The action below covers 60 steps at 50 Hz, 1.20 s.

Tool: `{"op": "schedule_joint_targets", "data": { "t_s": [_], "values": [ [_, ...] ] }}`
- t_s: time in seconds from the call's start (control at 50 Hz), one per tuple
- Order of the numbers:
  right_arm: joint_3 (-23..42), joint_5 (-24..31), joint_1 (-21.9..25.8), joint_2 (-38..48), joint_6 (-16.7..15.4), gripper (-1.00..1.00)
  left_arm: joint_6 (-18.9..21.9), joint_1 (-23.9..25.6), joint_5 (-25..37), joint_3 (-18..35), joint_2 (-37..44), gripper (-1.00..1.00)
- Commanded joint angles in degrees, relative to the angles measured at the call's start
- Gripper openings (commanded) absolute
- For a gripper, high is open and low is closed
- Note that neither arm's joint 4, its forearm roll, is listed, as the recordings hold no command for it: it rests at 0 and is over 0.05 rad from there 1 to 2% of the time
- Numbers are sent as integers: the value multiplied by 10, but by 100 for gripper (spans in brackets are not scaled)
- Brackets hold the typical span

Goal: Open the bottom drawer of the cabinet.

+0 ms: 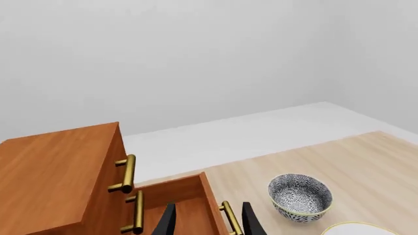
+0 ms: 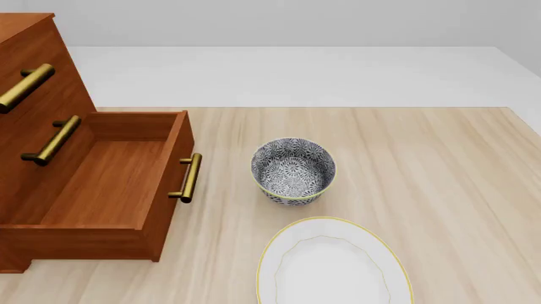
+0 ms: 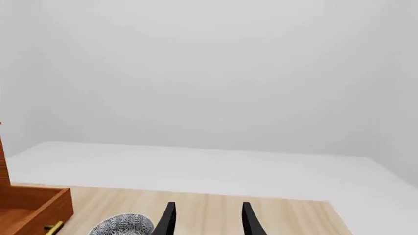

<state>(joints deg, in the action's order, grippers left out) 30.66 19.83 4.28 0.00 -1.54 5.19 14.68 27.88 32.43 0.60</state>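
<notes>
The cabinet [image 2: 34,95] stands at the table's left, reddish-brown with brass bar handles. Its bottom drawer [image 2: 110,183] is pulled well out, showing a bare wood interior; its brass handle [image 2: 190,177] faces the bowl. In the left wrist view the cabinet [image 1: 52,171] and the open drawer [image 1: 183,196] show, and my left gripper [image 1: 209,223] is open with the drawer's handle [image 1: 230,218] well beyond its black fingers. My right gripper [image 3: 209,220] is open and empty, high above the table. Neither gripper shows in the front view.
A patterned blue-and-white bowl [image 2: 293,171] stands just right of the drawer handle; it also shows in both wrist views [image 1: 299,197] [image 3: 124,226]. A white yellow-rimmed plate [image 2: 334,263] lies in front of it. The two upper drawers' handles [image 2: 25,87] [image 2: 52,140] stick out.
</notes>
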Motion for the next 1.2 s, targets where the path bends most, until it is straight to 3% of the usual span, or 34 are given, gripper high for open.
{"op": "schedule_joint_targets", "data": {
  "t_s": [0.02,0.14,0.28,0.54,0.68,0.94,1.2],
  "values": [
    [62,60,7,0,-10,100,-5,-16,5,43,-6,100],
    [98,111,8,0,-24,100,-2,-15,37,74,-6,100],
    [134,163,16,0,-38,100,17,0,75,76,-6,100],
    [168,217,22,0,-51,100,33,7,130,90,-6,100],
    [185,252,32,0,-53,100,53,41,176,112,-6,100],
    [242,322,36,0,-62,100,47,60,258,200,-6,100],
    [332,426,48,0,-75,100,45,88,328,246,-6,100]
  ]
}}
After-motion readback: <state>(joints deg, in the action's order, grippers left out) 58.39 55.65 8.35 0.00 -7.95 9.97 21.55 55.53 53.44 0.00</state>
